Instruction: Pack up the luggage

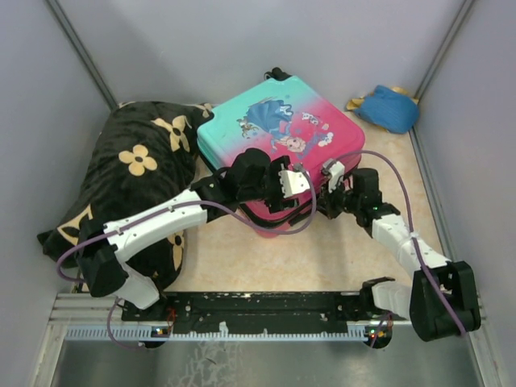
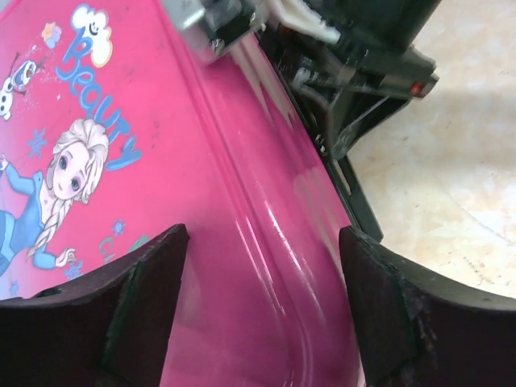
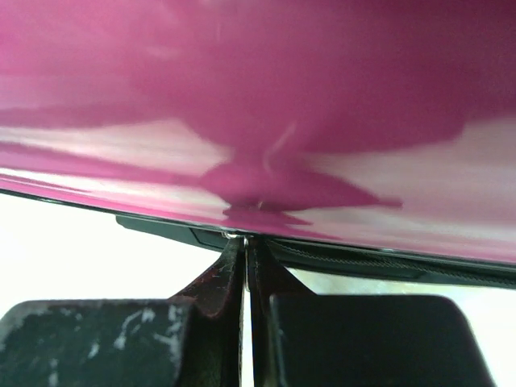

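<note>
Black blanket [image 1: 137, 169] w/ tan flowers is lying bunched well off to the L of the L gripper [image 2: 262, 242], outside the case. Luggage [image 1: 282, 121] is lying flat w/ lid shut, its pink near end right under the L gripper and just ahead of the R gripper [image 3: 244, 250]. L gripper is hovering w/ fingers spread over the pink shell, holding nothing. R gripper is sitting w/ fingers pressed together, tips touching the black seam under the shell lip. Can't tell if a zip tab is pinched btwn them, too small.

Risks, my read: if R is tugging the seam w/o L bracing, the light shell is prob sliding on the table [image 1: 322, 250], or the tips are slipping off. Both grippers are crowding the same near edge and the purple cable [image 1: 387, 165] is looping close by, so a sideways swing is risking a snag or knock. Blanket is looking bulky vs the case and may be jamming at the rim.

Room: open tabletop is lying behind both grippers toward the bases. Walls are closing in far L + R. Blue cloth [image 1: 389, 109] is sitting well beyond the R gripper, far corner.
</note>
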Available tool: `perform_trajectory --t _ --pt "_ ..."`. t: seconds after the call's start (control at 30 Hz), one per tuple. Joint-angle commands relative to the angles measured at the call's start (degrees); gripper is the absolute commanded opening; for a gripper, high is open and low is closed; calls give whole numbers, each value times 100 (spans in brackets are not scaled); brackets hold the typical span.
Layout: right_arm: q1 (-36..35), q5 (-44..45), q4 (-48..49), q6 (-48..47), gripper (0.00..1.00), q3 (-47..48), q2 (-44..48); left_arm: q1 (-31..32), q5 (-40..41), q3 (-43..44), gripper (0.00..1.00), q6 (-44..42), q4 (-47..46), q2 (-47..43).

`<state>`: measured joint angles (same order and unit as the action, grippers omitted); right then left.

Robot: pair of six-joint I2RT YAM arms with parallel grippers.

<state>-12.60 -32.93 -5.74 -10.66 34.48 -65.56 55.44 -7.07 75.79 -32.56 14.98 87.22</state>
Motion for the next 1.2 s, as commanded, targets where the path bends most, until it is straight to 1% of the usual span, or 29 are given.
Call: perform_trajectory --t 0.0,0.13,0.2,0.3,0.4,0.53,0.7,0.8,0.87,0.97,1.17 --pt "562 -60 394 -433 0 135 281 -81 838 -321 75 -337 378 121" --pt "1208 -310 -43 -1016 0 293 253 -290 729 -501 61 -452 696 20" --pt "1635 -466 -190 -1346 0 372 183 -405 691 -565 57 -486 827 -6" --pt "2194 -682 -242 -1773 0 578 -151 -561 628 -664 56 -620 895 -57" --pt "2668 -901 -237 -2144 0 1006 -714 -687 577 -683 56 -726 941 -57" --pt "3076 -1107 -134 -2444 0 1672 -1492 -833 487 -641 53 -809 1071 2" --pt "3493 -1494 -409 -2940 0 2625 -2349 -894 440 -624 52 -957 1126 58" --pt "3586 -1728 -811 -3337 0 3279 -2814 -932 429 -593 51 -994 1183 133" --pt "3573 -1928 -877 -3514 0 3581 -3233 -987 407 -563 51 -990 1244 187" --pt "3449 -2166 -1030 -3649 0 4057 -3669 -1123 328 -520 51 -990 1322 269" --pt "3162 -2583 -1766 -4269 0 5091 -4477 -1369 99 -514 48 -1145 1375 383"
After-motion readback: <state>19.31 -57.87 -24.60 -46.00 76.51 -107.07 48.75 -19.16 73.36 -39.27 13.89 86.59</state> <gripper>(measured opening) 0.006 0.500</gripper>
